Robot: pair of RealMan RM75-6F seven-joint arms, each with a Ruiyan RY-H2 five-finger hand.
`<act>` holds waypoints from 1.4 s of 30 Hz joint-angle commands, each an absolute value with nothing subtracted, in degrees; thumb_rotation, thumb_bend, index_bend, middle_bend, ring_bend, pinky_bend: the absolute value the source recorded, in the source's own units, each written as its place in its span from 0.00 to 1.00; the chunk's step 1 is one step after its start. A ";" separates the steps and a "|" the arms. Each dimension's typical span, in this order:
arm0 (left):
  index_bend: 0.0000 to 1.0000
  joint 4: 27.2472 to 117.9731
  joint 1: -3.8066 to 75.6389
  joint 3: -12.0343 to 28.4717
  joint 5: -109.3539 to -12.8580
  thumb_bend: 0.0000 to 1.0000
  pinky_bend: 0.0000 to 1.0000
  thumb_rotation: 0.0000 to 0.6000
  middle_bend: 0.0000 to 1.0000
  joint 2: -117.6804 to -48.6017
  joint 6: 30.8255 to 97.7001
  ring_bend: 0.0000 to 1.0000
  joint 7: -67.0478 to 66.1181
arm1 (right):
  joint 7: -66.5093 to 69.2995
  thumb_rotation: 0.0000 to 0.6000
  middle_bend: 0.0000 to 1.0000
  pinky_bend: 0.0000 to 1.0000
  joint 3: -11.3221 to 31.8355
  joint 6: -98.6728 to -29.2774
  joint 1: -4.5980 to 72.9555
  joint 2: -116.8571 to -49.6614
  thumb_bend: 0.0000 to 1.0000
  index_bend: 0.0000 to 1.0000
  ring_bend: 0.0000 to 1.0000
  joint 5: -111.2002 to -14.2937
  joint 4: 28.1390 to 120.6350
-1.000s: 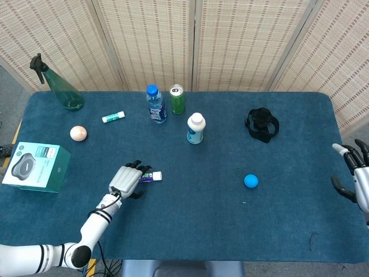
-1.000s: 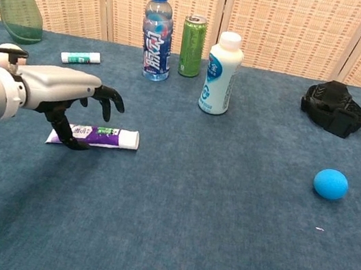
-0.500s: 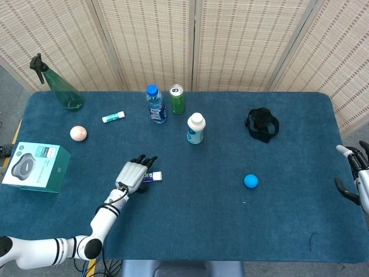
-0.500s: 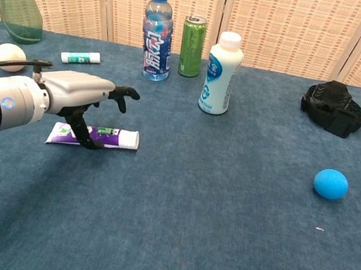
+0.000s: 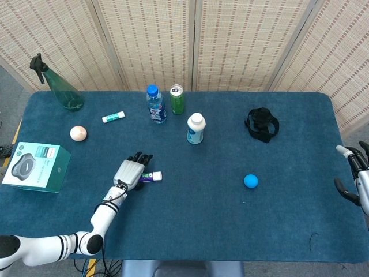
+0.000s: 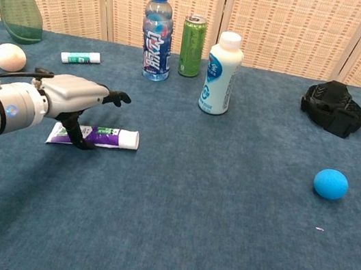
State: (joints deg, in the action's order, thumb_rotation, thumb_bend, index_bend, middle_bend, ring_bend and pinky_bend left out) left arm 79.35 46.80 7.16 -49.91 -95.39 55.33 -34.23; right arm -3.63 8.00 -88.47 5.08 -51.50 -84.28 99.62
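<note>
Left hand [image 6: 76, 98] reaches over the toothpaste tube [image 6: 100, 136].

The tube lies flat on the blue table [image 6: 218, 238], right under the left hand. The fingers [image 6: 116, 97] are spread out above it and hold nothing; the thumb points down beside the tube. The right hand [image 5: 358, 176] is far off at the table's edge, fingers apart, empty.

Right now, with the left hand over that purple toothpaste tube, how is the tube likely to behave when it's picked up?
The toothpaste tube lies flat, so rolling seems unlikely. It looks soft-walled and may dent or sag under the left hand. Its glossy skin might slip.
</note>
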 commanded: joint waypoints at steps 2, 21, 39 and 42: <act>0.00 77.94 46.54 7.38 -49.66 0.23 0.18 1.00 0.09 -95.05 55.34 0.03 -33.84 | -3.69 1.00 0.26 0.16 7.99 -88.45 5.03 -51.51 0.22 0.22 0.09 -84.16 99.84; 0.29 77.11 45.61 6.18 -58.52 0.23 0.19 1.00 0.29 -93.13 54.26 0.11 -27.14 | -3.70 1.00 0.26 0.16 7.86 -89.22 4.55 -51.50 0.22 0.22 0.09 -84.62 100.44; 0.38 75.65 47.35 6.22 -59.42 0.23 0.19 1.00 0.37 -93.63 49.98 0.16 -27.10 | -3.01 1.00 0.26 0.16 7.67 -90.17 3.62 -51.43 0.22 0.22 0.09 -84.64 100.31; 0.39 75.16 47.33 6.28 -58.96 0.23 0.19 1.00 0.38 -93.72 49.58 0.18 -26.95 | -2.96 1.00 0.26 0.16 7.62 -90.15 3.55 -51.46 0.22 0.22 0.09 -84.62 100.30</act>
